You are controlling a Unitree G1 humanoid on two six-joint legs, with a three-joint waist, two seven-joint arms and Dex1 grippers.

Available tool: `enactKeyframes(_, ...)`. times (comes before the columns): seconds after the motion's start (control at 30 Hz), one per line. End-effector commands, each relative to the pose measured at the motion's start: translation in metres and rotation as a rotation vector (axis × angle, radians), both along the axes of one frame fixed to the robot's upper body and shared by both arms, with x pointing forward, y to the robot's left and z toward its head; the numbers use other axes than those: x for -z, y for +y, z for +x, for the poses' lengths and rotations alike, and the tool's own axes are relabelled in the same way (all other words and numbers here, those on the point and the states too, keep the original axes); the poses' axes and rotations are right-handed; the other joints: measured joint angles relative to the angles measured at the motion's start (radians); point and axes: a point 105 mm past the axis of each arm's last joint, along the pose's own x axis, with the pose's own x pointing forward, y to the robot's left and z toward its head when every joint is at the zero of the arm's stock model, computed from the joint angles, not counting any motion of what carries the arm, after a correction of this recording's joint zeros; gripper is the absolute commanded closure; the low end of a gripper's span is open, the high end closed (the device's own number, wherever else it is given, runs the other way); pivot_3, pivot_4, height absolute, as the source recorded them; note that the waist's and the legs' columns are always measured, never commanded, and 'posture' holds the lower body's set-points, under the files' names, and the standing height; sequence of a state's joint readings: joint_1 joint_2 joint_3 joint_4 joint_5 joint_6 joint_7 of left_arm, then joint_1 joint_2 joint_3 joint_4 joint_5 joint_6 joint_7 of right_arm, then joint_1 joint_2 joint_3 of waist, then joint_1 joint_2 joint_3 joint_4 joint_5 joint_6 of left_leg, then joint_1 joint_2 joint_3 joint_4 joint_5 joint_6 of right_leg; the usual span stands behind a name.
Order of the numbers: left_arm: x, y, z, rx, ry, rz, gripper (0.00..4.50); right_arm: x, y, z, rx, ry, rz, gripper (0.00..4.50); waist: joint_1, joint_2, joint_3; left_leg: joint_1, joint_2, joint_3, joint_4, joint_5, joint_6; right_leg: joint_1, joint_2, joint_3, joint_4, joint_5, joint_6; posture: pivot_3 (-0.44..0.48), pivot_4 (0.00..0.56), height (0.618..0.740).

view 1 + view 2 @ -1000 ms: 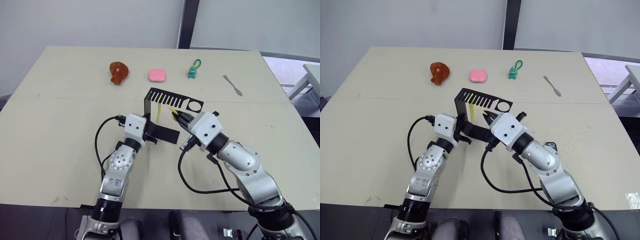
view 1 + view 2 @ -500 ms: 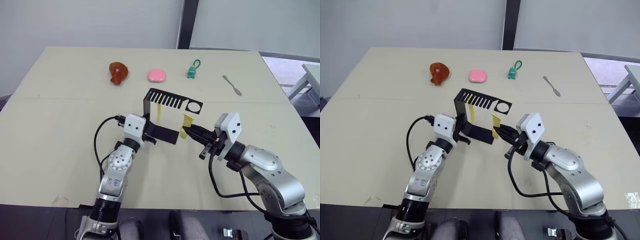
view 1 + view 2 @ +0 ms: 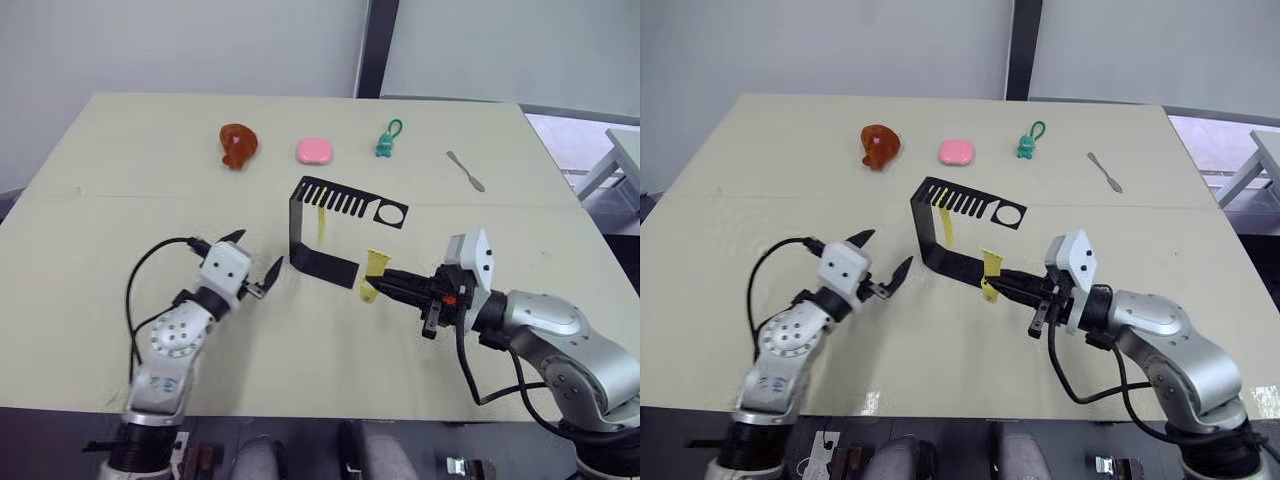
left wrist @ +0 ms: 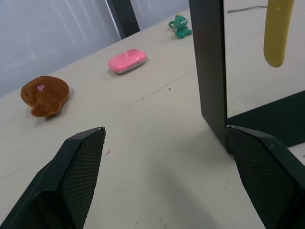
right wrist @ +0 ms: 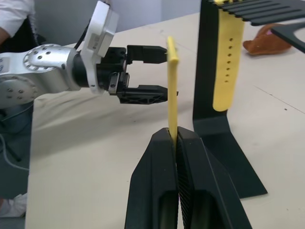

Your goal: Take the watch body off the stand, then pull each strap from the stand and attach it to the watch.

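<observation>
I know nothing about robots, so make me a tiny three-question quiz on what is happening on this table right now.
1. True or false: the right gripper is shut on a yellow strap.
2. How many yellow straps hang from the stand?
3. Which thing lies on the table between the brown toy and the green keychain figure? A) a pink soap-like block B) a small spatula C) a cup

Key:
1. True; it is pinched between the fingers, clear of the stand.
2. One, the hanging strap.
3. A. The left gripper is open, holding nothing.
</observation>
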State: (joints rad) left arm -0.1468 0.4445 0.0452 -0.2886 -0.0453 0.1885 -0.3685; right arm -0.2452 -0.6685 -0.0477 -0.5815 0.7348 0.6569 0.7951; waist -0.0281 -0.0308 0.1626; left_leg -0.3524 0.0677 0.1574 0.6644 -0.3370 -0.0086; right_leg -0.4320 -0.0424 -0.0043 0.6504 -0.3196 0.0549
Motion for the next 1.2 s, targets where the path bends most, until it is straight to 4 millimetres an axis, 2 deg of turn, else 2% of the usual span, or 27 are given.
enactKeyframes(0.03,-0.017,0.003,-0.018,0.167,0.02,-0.013,0.03,-0.011,0.003,-0.015,-0.124,0.0,0.0,4.5,0.0,0.0,0.0,0.0,0.0,0.0,0.0,0.0,0.0,0.0,0.0,0.0,0.0,0.0,0.0,0.0,0.15,0.74)
enactKeyframes(0.13,-0.02,0.002,-0.041,0.36,0.277,-0.271,0.03,-0.016,0.004,-0.019,-0.183,0.037,0.011,4.5,-0.002,0.0,0.0,0.0,0.0,0.0,-0.001,0.0,0.0,0.0,-0.001,-0.001,-0.001,0.0,0.0,0.0,0.15,0.74)
enactKeyframes(0.2,-0.031,-0.005,-0.059,0.505,0.389,-0.34,0.03,-0.022,0.005,-0.019,-0.218,0.056,0.021,4.5,-0.004,-0.001,0.001,-0.001,0.001,-0.001,0.0,0.0,0.0,0.0,-0.001,-0.001,-0.001,0.0,0.0,0.0,0.15,0.74)
enactKeyframes(0.3,-0.053,-0.018,-0.071,0.659,0.456,-0.42,0.03,-0.033,0.006,-0.018,-0.293,0.072,0.027,4.5,-0.002,0.0,0.002,0.0,0.0,-0.002,0.001,0.0,0.0,0.001,-0.001,-0.002,0.0,0.0,-0.001,0.0,0.15,0.74)
enactKeyframes(0.4,-0.072,-0.034,-0.079,0.81,0.484,-0.475,0.03,-0.048,0.013,-0.009,-0.331,0.075,0.063,4.5,0.0,0.0,0.002,-0.001,-0.001,-0.005,0.002,0.0,0.0,0.003,-0.002,-0.004,-0.001,0.0,-0.001,0.0,0.15,0.74)
enactKeyframes(0.5,-0.085,-0.05,-0.078,0.904,0.472,-0.532,0.03,-0.056,0.023,-0.001,-0.35,0.06,0.063,4.5,-0.001,0.0,0.002,-0.001,-0.001,-0.006,0.001,0.0,0.0,0.003,-0.002,-0.005,-0.002,0.0,-0.001,0.0,0.15,0.74)
enactKeyframes(0.53,-0.091,-0.055,-0.076,0.939,0.466,-0.556,0.27,-0.057,0.026,0.0,-0.356,0.053,0.055,4.5,-0.001,0.0,0.002,-0.002,-0.001,-0.006,0.001,0.0,0.0,0.003,-0.002,-0.005,-0.003,0.0,-0.001,0.0,0.15,0.74)
enactKeyframes(0.6,-0.097,-0.061,-0.075,0.978,0.469,-0.579,0.8,-0.057,0.03,0.002,-0.362,0.048,0.044,4.5,-0.001,0.0,0.002,-0.002,-0.001,-0.006,0.001,0.0,0.0,0.003,-0.001,-0.005,-0.003,0.0,-0.001,0.0,0.15,0.74)
enactKeyframes(0.7,-0.099,-0.071,-0.075,1.017,0.485,-0.558,2.22,-0.054,0.034,0.001,-0.37,0.05,0.025,4.5,-0.002,0.0,0.002,-0.002,-0.001,-0.006,0.002,0.0,0.0,0.003,-0.001,-0.005,-0.003,0.0,0.0,0.0,0.15,0.74)
enactKeyframes(0.8,-0.099,-0.078,-0.075,1.034,0.491,-0.549,2.22,-0.05,0.036,-0.001,-0.375,0.053,0.016,4.5,-0.001,0.0,0.002,-0.002,-0.001,-0.007,0.002,0.0,0.0,0.003,-0.001,-0.006,-0.003,0.0,0.0,0.0,0.15,0.74)
enactKeyframes(1.2,-0.1,-0.086,-0.069,1.017,0.478,-0.546,2.22,-0.047,0.038,0.002,-0.345,0.053,0.026,4.5,-0.001,0.0,0.002,-0.002,-0.001,-0.007,0.002,0.0,-0.001,0.003,-0.002,-0.006,-0.003,0.0,0.0,0.0,0.15,0.74)
